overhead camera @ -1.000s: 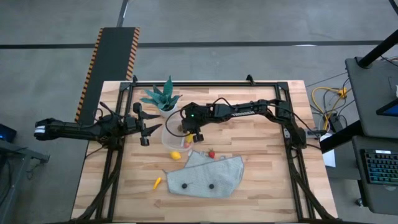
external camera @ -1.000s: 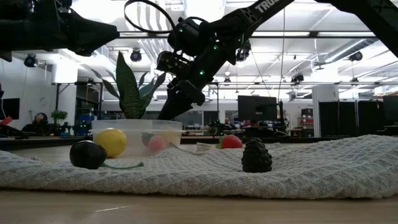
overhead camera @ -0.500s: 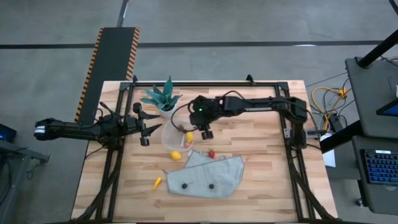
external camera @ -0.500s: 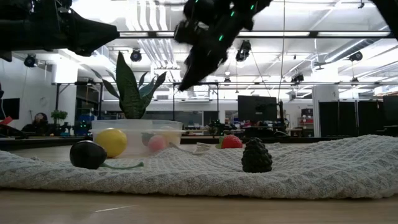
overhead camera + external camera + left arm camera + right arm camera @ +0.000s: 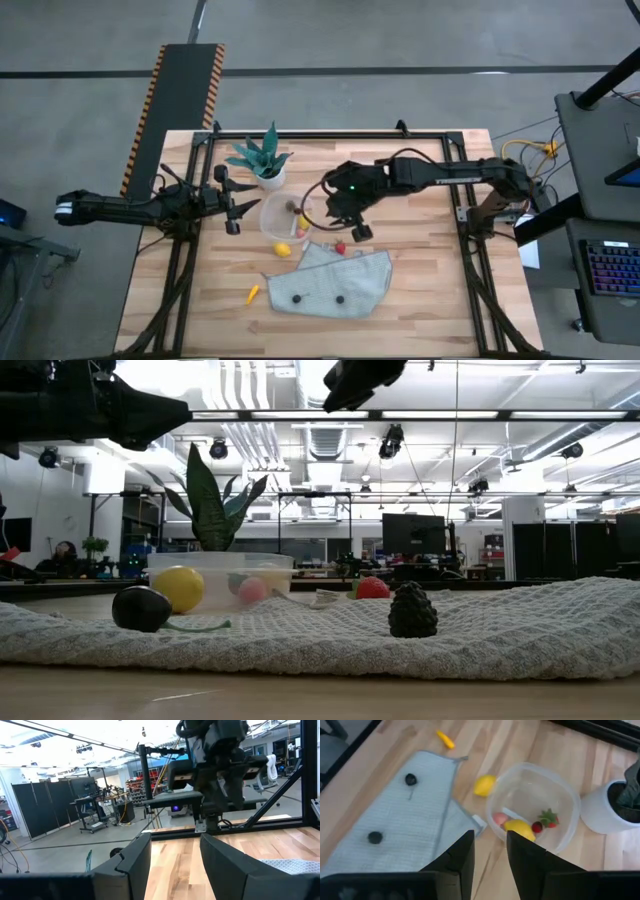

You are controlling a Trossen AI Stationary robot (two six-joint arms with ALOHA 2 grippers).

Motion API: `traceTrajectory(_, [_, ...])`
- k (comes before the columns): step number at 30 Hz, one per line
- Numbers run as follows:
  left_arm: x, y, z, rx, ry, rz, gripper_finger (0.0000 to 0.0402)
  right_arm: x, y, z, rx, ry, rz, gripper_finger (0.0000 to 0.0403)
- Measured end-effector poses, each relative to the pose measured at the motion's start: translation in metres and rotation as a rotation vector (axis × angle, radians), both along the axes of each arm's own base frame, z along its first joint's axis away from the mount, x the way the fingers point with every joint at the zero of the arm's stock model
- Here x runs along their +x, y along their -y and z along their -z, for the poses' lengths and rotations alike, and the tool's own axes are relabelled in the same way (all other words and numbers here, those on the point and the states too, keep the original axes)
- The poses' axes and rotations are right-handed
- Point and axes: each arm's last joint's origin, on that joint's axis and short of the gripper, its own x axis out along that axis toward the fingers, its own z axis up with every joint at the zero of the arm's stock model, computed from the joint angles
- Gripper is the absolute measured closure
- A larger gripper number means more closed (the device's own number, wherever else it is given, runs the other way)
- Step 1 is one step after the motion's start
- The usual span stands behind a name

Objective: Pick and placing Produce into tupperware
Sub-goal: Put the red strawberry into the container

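The clear round tupperware stands on the wood beside the plant pot. It holds a yellow piece, a pink piece and red berries. Outside it lie a yellow lemon, a red berry and an orange carrot. Two dark berries rest on the grey cloth. My right gripper hovers open, high above the cloth's far edge, to the right of the tupperware. My left gripper waits open to the left of the tupperware.
A green spiky plant in a white pot stands just beyond the tupperware. The grey knitted cloth covers the near middle of the table. A black frame runs round the tabletop. Bare wood lies to the right of the cloth.
My right gripper has risen from just above the tupperware and moved toward the table's right and near edge. It now stands high near the red berry and still shows at the low view's top. The produce and the tupperware have stayed in place.
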Motion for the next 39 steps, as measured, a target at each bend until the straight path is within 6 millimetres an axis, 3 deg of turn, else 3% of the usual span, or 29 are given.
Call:
traceTrajectory(11, [0.000,0.000,0.000,0.000,-0.001,0.000,0.0245,-0.009,-0.006,0.025,0.048,-0.142,0.050,0.0296])
traceTrajectory(19, [0.000,0.000,0.000,0.000,-0.001,0.000,0.0245,-0.012,-0.010,0.060,0.100,-0.220,0.119,0.0299])
traceTrajectory(24, [0.000,0.000,0.000,0.000,-0.002,0.000,0.0245,-0.009,-0.018,0.087,0.136,-0.270,0.181,0.0268])
traceTrajectory(32, [0.000,0.000,0.000,0.000,-0.002,0.000,0.0245,-0.003,-0.019,0.105,0.123,-0.291,0.670,0.0189])
traceTrajectory(39, [0.000,0.000,0.000,0.000,-0.002,0.000,0.0245,0.002,-0.022,0.118,0.187,-0.313,0.843,0.0149])
